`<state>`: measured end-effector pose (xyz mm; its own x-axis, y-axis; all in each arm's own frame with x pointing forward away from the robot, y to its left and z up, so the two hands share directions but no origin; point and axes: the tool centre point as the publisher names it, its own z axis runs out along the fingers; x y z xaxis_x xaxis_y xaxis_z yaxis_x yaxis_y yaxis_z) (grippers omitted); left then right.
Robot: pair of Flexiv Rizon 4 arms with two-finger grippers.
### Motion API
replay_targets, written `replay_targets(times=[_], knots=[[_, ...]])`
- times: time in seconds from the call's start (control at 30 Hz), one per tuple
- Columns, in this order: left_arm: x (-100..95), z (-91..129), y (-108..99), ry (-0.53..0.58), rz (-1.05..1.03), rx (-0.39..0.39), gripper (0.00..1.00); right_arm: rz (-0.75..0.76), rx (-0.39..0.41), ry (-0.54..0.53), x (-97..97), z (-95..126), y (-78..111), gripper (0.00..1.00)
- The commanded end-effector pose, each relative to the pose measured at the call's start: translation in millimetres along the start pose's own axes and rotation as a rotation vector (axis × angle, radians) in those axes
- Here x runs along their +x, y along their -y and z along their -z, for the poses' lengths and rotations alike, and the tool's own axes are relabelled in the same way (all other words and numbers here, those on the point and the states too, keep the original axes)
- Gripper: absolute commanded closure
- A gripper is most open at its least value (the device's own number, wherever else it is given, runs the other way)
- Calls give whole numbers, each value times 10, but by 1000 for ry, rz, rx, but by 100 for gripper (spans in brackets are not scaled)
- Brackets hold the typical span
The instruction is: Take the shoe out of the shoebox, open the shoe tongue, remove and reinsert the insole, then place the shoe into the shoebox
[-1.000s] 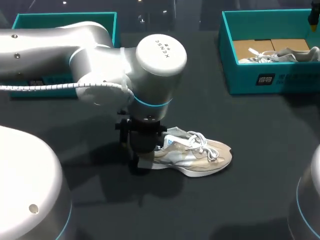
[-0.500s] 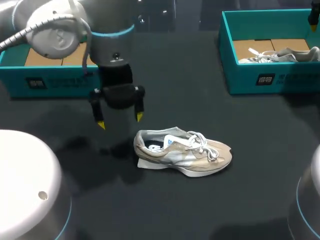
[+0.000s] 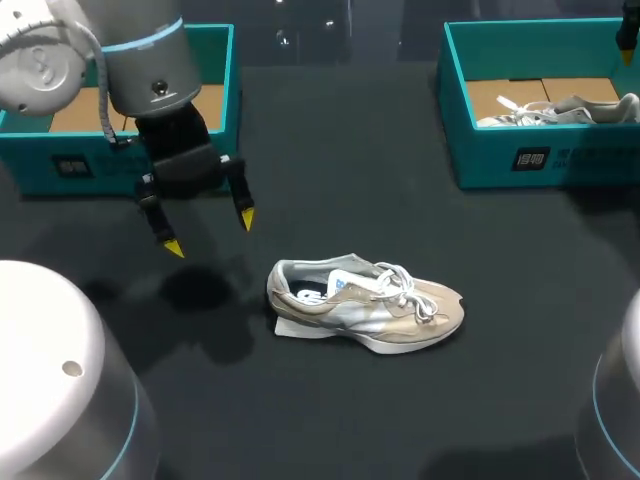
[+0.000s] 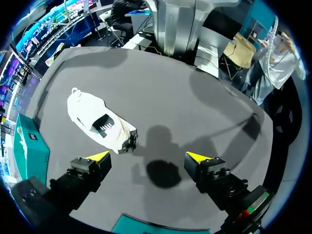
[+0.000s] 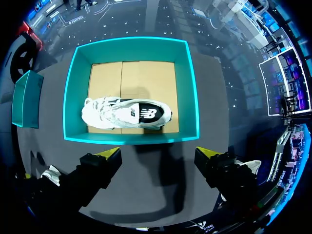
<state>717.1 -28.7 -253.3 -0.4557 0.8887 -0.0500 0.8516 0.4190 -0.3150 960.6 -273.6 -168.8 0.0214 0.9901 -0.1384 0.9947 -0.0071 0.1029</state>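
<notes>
Nearest the camera, the shoe (image 3: 365, 305) is sitting upright on its sole on the dark table (image 3: 330, 420), outside both boxes. Its heel is pointing to nine o'clock and its toe to three. Its collar is facing up, and the white laces (image 3: 408, 283) are lying loose across the tongue. A pale flat edge is showing under the heel; I cannot tell what it is.

At about ten o'clock from the shoe, the left gripper (image 3: 210, 232) is hanging above the table, fingers spread wide with nothing between them and well apart from the shoe.

Farther out at ten o'clock, the left shoebox (image 3: 228, 95) is showing its cardboard floor. At one o'clock, the right shoebox (image 3: 500, 160) is holding a second shoe (image 3: 565, 108). The right gripper (image 5: 158, 153) is hovering over that box, also spread and carrying nothing.

Opening the tongue looks like the step in hand. Nothing is bracing the shoe, so a finger pressing in from the heel side is likely to slide it or tip it onto its side. The loose laces are risking a snag on a yellow tip. With a twin shoe nearby, reaching for the wrong one is also possible.
</notes>
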Motion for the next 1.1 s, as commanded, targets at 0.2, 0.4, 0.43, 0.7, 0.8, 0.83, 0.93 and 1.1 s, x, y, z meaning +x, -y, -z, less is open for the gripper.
replay_targets(times=[0.2, 0.4, 0.43, 0.7, 0.8, 0.83, 0.93, 1.1], knots=[[209, 17, -206, 233, 328, 229, 0, -1, 1, 1, 3, 4, 1, 0], [212, -34, -237, 255, 412, 296, 0, -1, 1, 1, 3, 4, 1, 0], [212, -34, -237, 255, 412, 296, 0, -1, 1, 1, 3, 4, 1, 0], [212, -34, -237, 255, 412, 296, 0, -1, 1, 1, 3, 4, 1, 0], [267, -220, -322, 287, 504, 337, 0, -1, 1, 1, 3, 4, 1, 0], [290, -265, -342, 298, 536, 358, 0, -1, 1, 1, 3, 4, 1, 0], [347, -351, -385, 305, 601, 421, 0, -1, 1, 1, 3, 4, 1, 0], [374, -446, -468, 328, 668, 505, 0, -1, 1, 1, 3, 4, 1, 0]])
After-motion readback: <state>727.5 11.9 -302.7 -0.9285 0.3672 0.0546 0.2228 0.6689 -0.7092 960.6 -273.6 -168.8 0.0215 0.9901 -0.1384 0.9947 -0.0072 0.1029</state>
